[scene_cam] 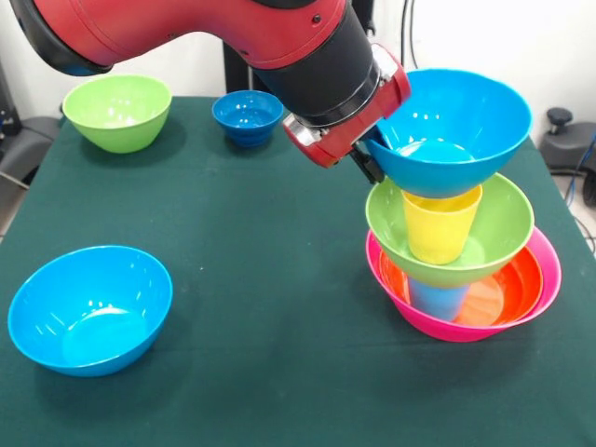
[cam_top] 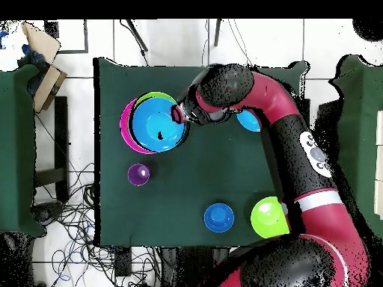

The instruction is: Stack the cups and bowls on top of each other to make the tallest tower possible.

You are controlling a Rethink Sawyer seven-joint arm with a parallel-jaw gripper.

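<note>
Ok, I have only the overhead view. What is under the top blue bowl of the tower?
Observer: The top blue bowl is held by the gripper just over a yellow cup that stands upright in a lime green bowl.
Operator: And below the green one?
Observer: A light blue cup stands in an orange bowl, which is nested in the pink bowl.
Operator: Is the top bowl level?
Observer: It seems slightly tilted, lower on the arm's side.

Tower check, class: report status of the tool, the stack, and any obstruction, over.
Tool at rim of top blue bowl, holding it. Tower: pink bowl, orange bowl, blue cup, green bowl, yellow cup; blue bowl held just over it. Nothing blocking.
</note>
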